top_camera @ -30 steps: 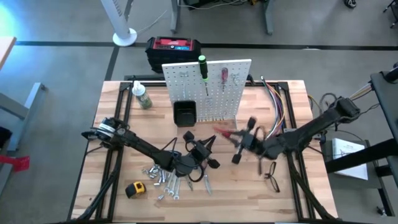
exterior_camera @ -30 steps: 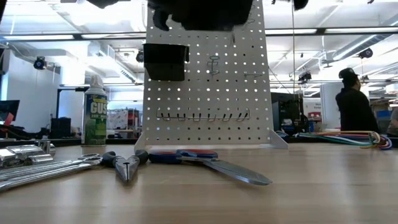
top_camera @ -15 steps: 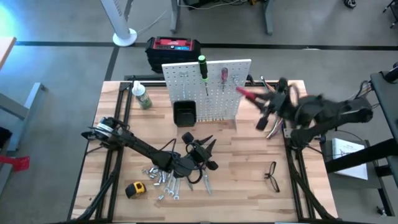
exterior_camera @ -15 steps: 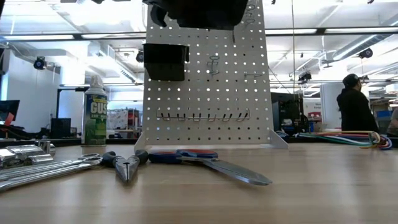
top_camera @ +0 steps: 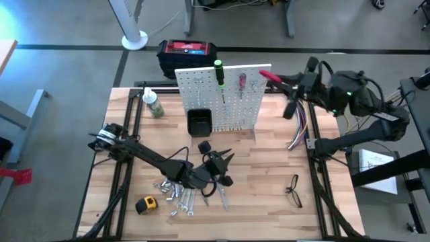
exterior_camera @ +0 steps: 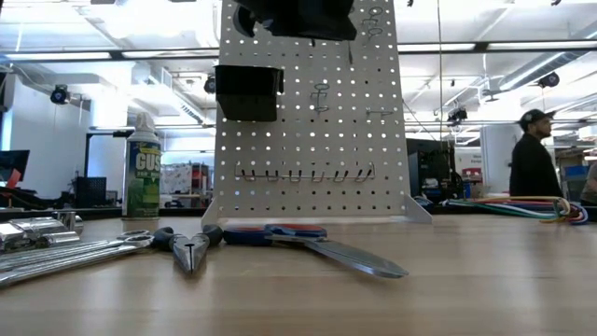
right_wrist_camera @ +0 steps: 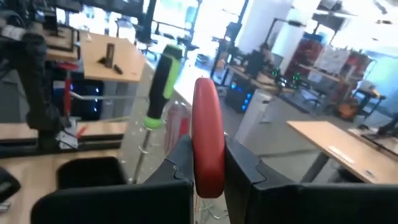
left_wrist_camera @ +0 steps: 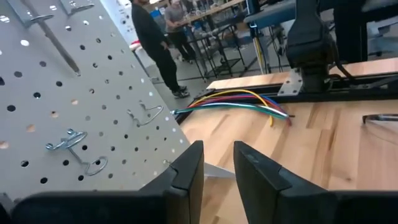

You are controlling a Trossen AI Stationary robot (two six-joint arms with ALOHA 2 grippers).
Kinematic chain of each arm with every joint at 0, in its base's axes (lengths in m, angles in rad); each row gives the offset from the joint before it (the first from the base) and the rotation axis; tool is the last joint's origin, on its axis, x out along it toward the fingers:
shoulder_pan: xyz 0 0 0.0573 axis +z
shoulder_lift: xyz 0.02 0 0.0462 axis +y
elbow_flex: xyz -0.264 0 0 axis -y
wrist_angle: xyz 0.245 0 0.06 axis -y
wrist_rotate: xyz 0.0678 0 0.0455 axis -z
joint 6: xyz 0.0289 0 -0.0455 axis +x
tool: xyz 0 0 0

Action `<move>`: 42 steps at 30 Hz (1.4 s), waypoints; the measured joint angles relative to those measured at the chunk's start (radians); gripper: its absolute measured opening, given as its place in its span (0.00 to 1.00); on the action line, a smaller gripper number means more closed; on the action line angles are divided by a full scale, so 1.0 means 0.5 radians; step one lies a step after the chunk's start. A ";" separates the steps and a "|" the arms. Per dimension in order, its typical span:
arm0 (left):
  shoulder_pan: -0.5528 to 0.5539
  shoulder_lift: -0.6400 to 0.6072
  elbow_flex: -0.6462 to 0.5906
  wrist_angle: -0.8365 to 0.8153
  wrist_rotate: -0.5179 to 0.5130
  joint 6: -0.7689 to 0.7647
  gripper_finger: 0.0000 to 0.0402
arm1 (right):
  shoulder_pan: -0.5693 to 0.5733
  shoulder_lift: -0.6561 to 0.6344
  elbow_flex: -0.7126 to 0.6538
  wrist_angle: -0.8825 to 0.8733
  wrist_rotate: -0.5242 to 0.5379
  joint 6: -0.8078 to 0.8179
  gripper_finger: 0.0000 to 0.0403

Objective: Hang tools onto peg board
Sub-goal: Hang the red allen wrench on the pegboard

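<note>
- High view: the peg board (top_camera: 228, 94) stands upright at the back of the desk (top_camera: 269, 195). A green-handled screwdriver (top_camera: 219, 72) and a red-handled screwdriver (top_camera: 242, 81) already hang on it, and a black bin (top_camera: 199, 121) sits on its front.
- High view: the right tool (top_camera: 281, 81) is raised beside the board's upper right corner, clamped on red-handled pliers (top_camera: 266, 74) whose handle reaches the board's edge. Judgement: this item is mid-hang, not yet on a hook.
- High view: the left tool (top_camera: 216, 165) is well above the desk in front of the board, by a cluster of wrenches (top_camera: 176, 195). A tape measure (top_camera: 146, 204) and glasses (top_camera: 293, 189) lie untouched on the desk.
- Low view: needle-nose pliers (exterior_camera: 189, 246), blue-handled snips (exterior_camera: 308, 245) and wrenches lie on the desk before the board; its row of hooks (exterior_camera: 303, 174) is bare. A bottle (exterior_camera: 143, 168) stands to one side.
- Left wrist view: the fingers (left_wrist_camera: 188, 165) stand slightly apart with nothing between them; empty hooks show on the board (left_wrist_camera: 74, 112).
- Right wrist view: the fingers (right_wrist_camera: 242, 168) are closed on the red handle (right_wrist_camera: 208, 137), with the green screwdriver just beyond.
- Judgement: two tools hung, a third under way, most still on the desk; early in the task.
</note>
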 joint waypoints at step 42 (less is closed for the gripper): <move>0.023 0.000 0.000 -0.310 0.002 -0.310 0.19 | -0.744 0.111 0.101 -0.239 -1.014 0.123 0.06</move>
